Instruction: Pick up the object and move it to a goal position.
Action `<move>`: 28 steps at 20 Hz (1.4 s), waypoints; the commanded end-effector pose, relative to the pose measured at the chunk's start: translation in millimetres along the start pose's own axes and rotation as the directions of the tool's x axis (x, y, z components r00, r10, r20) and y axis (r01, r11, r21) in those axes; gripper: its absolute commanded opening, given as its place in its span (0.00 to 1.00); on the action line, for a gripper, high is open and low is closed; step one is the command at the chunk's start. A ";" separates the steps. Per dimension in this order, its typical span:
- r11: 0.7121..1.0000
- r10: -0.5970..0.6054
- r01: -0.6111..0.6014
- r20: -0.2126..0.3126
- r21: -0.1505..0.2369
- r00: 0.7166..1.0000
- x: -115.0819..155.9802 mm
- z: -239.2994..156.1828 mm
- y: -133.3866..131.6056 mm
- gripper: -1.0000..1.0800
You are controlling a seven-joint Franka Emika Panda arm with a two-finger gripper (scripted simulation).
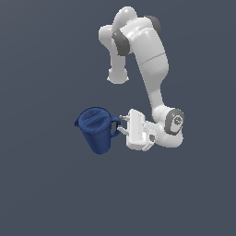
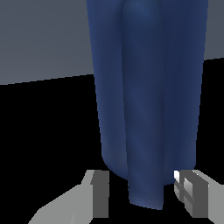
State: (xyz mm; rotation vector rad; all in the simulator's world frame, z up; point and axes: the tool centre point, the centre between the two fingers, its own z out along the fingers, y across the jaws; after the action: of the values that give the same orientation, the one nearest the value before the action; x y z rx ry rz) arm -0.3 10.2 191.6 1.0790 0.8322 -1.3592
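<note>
1. Between the two fingers of the hand sits the loop handle of the dark blue pitcher.
2. Fingers stand either side of the handle with gaps showing; I cannot tell whether they grip it.
3. Pitcher appears tilted, rim upward.
4. No readable writing shows anywhere.

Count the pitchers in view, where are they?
1. The dark blue pitcher sits at the exterior view's centre-left, its handle between the open pincer fingers. No others show; the arm could hide little.
</note>
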 end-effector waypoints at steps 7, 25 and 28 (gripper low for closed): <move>1.000 0.000 0.000 0.001 0.000 1.000 -0.1 4.2 0.6 0.00; 1.000 -0.002 0.002 -0.001 0.000 1.000 -44.3 -0.6 -8.3 0.00; 1.000 -0.003 0.003 -0.002 0.001 1.000 -74.3 -3.3 -14.1 0.00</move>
State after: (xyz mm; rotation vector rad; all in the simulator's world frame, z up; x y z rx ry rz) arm -15.9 32.7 243.3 1.0777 0.8380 -1.3635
